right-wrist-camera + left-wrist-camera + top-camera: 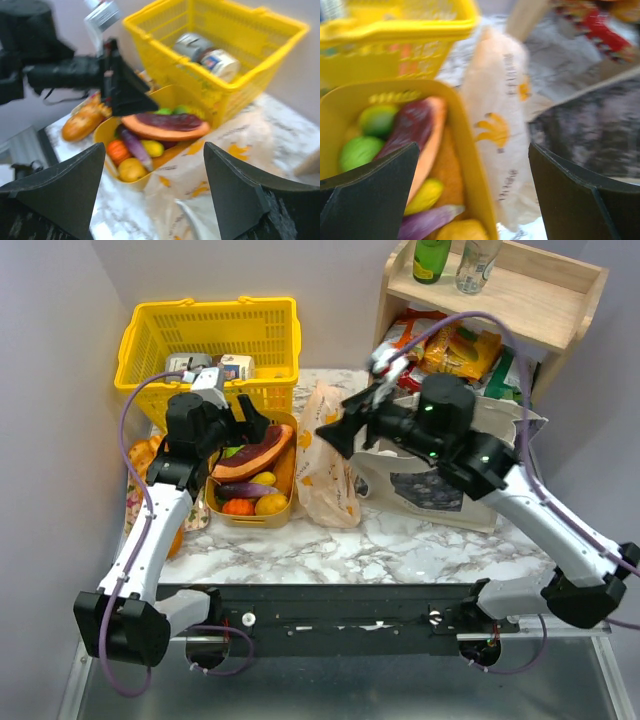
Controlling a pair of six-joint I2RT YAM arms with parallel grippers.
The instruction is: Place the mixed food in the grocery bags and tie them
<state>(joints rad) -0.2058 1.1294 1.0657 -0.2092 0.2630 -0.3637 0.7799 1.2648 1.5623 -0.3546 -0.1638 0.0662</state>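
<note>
A yellow tray [286,502] holds the mixed food: a red-brown long slice [255,454], a purple eggplant [246,490], lemons, an orange and limes [361,150]. Two drink cans [206,53] lie in the yellow basket [210,335]. The peach plastic bag [326,468] stands just right of the tray, and the beige canvas tote [432,490] is right of it. My left gripper [250,426] is open and empty above the tray's far end. My right gripper [336,436] is open and empty above the peach bag's top.
Bread loaves [140,456] lie left of the tray. A wooden shelf [500,290] at the back right holds bottles on top and snack packets [455,348] below. The yellow basket stands right behind the tray.
</note>
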